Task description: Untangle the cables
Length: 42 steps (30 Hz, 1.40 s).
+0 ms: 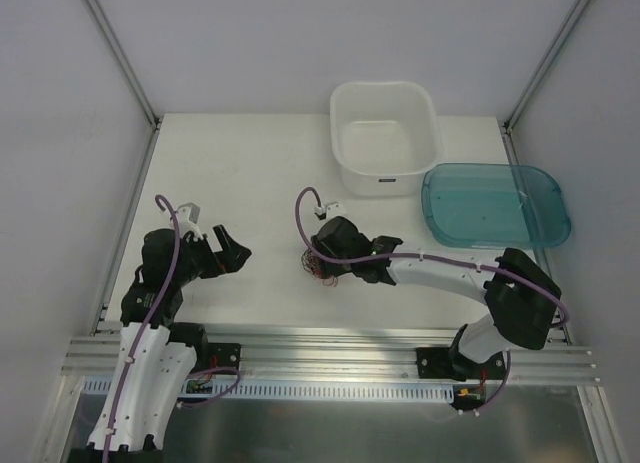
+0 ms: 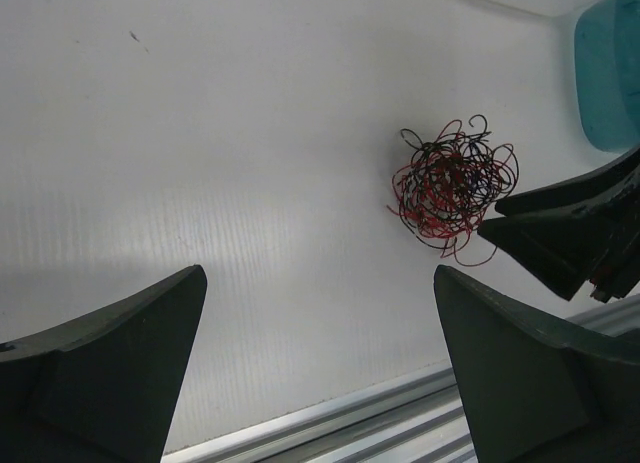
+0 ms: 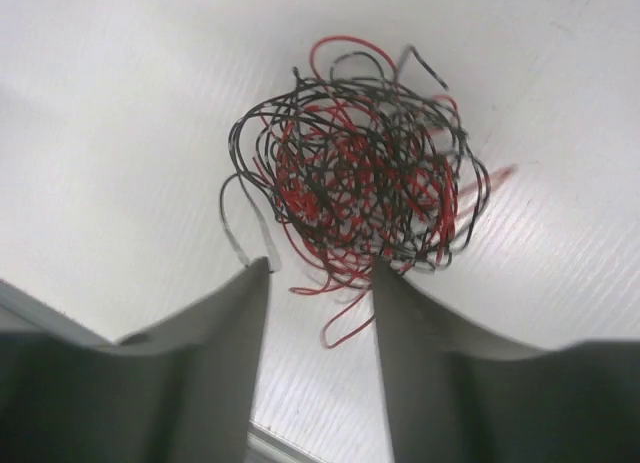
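Observation:
The cables [image 1: 316, 269] are thin red and black wires knotted in a small ball on the white table, in front of my right gripper [image 1: 322, 257]. In the right wrist view the ball [image 3: 355, 173] lies just beyond the fingertips. The right gripper [image 3: 320, 273] is open with a narrow gap, and a loose red strand lies between the fingers. My left gripper [image 1: 236, 251] is wide open and empty, well left of the ball. In the left wrist view [image 2: 320, 293] the ball [image 2: 455, 183] lies far ahead, and the right gripper's fingers [image 2: 560, 233] touch its right side.
A white tub [image 1: 385, 138] stands at the back of the table. A blue translucent lid [image 1: 495, 205] lies to its right, and shows in the left wrist view [image 2: 610, 73]. An aluminium rail [image 1: 330, 348] runs along the near table edge.

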Each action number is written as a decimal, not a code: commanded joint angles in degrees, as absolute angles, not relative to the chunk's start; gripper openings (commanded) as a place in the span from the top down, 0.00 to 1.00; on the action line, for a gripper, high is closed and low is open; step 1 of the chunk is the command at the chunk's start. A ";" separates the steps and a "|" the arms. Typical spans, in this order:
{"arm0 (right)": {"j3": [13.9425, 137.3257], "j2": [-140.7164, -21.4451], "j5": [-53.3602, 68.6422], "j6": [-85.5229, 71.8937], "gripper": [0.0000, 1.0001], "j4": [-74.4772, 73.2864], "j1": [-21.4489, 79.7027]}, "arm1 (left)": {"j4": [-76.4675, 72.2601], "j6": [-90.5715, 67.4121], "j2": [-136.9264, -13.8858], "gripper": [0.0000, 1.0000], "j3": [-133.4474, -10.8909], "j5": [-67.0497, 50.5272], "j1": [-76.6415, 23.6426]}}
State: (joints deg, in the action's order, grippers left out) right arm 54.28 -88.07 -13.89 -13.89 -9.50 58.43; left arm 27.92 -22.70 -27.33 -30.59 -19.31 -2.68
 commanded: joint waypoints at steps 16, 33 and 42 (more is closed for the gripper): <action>48.79 -71.20 -16.79 -26.01 0.39 -11.19 54.94 | 8.36 -34.01 -56.58 0.01 -35.94 -11.08 -31.11; 39.46 -83.57 -4.84 -28.92 0.42 16.50 48.52 | -4.04 -38.49 -83.83 0.25 -43.95 -2.90 -38.41; 37.53 -84.65 -5.36 -27.08 0.74 15.84 48.34 | -7.03 -40.87 -83.95 0.90 -40.70 -1.15 -39.37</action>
State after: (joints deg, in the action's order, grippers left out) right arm 38.48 -86.52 -5.13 -28.01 14.37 48.49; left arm -3.92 -39.81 -85.86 -42.06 -3.44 -38.70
